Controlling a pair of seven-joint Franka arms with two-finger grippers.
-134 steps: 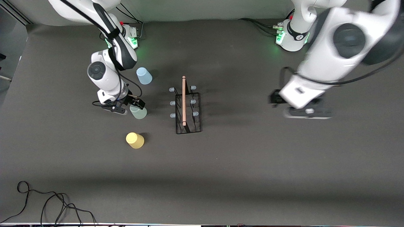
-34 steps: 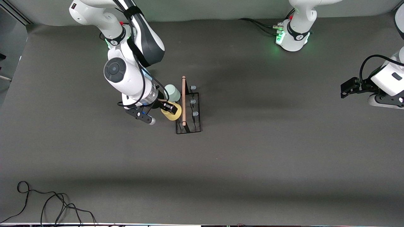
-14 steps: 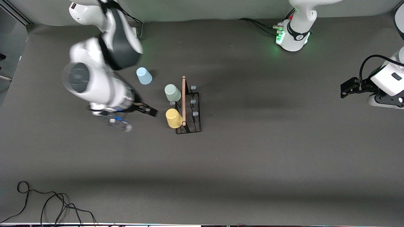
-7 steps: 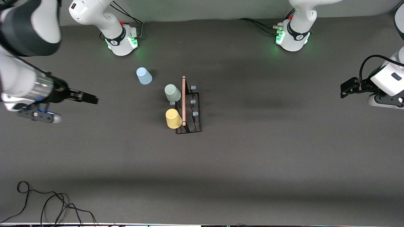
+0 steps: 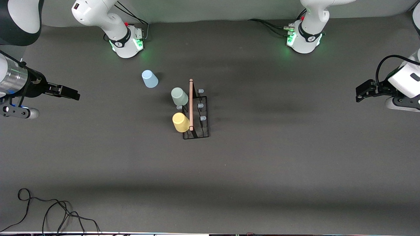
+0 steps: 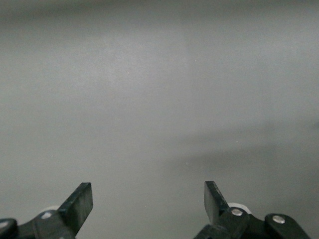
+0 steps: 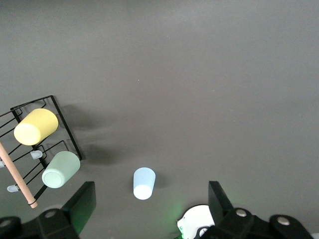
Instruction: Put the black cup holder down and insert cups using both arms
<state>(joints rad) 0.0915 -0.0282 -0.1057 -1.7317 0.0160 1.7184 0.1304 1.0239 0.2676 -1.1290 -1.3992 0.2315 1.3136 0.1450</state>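
Observation:
The black cup holder (image 5: 196, 113) stands mid-table, and its wooden rod shows in the right wrist view (image 7: 15, 174). The mint green cup (image 5: 179, 96) (image 7: 61, 169) and the yellow cup (image 5: 180, 122) (image 7: 36, 126) sit on pegs on its side toward the right arm's end. The light blue cup (image 5: 149, 79) (image 7: 144, 183) stands upside down on the table, near the right arm's base. My right gripper (image 5: 73, 95) (image 7: 150, 186) is open and empty, over the right arm's end of the table. My left gripper (image 5: 360, 93) (image 6: 148, 186) is open and empty, waiting over the left arm's end.
The green-lit arm bases (image 5: 126, 41) (image 5: 303, 37) stand along the edge farthest from the front camera. A black cable (image 5: 49, 213) lies coiled at the near corner toward the right arm's end. The mat around the holder is bare.
The right arm has drawn away from the holder to its own end of the table, empty. The yellow cup has gone from the table onto its peg. The left arm has moved toward its own end of the table.

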